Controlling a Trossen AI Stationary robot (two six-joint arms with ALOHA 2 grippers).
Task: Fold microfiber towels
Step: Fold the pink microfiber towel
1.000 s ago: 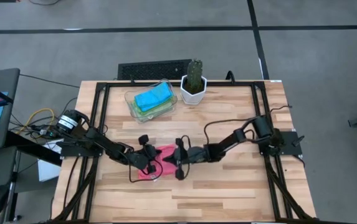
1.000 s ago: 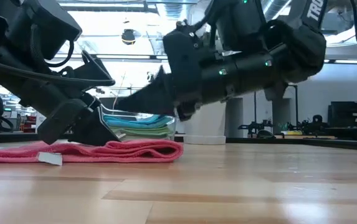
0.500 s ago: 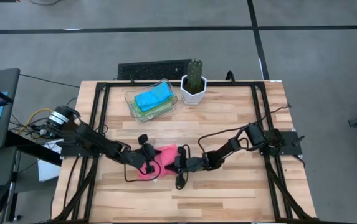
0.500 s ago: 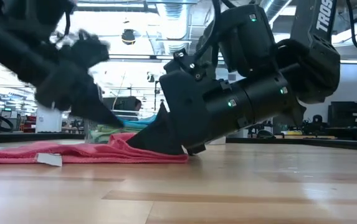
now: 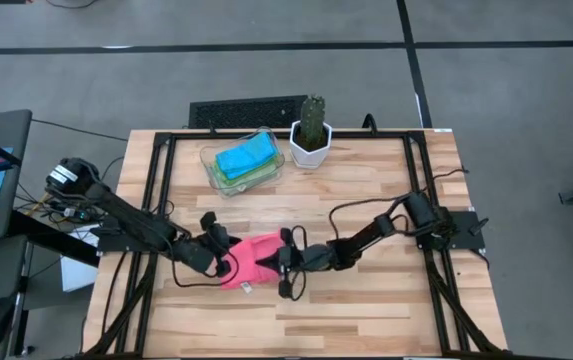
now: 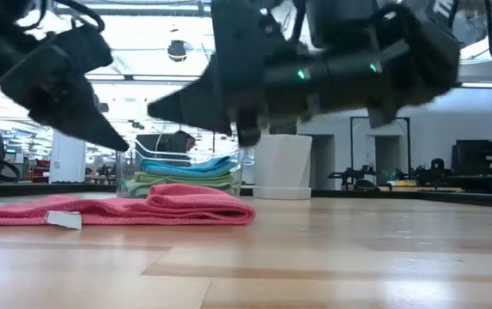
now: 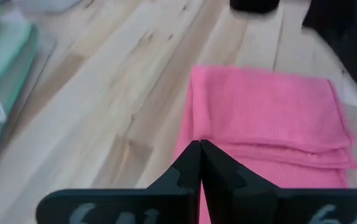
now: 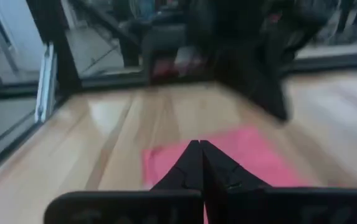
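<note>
A folded pink towel lies on the wooden surface. Left gripper and right gripper flank it, both pinched closed, empty. Grey floor surrounds.

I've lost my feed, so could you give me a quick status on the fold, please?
Left gripper and right gripper both shut, empty, raised over the pink towel. Towel folded, flat on table. Nothing in the way.

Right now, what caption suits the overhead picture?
Two robot arms flank a folded pink towel mid-table, left gripper and right gripper both shut and empty.
</note>
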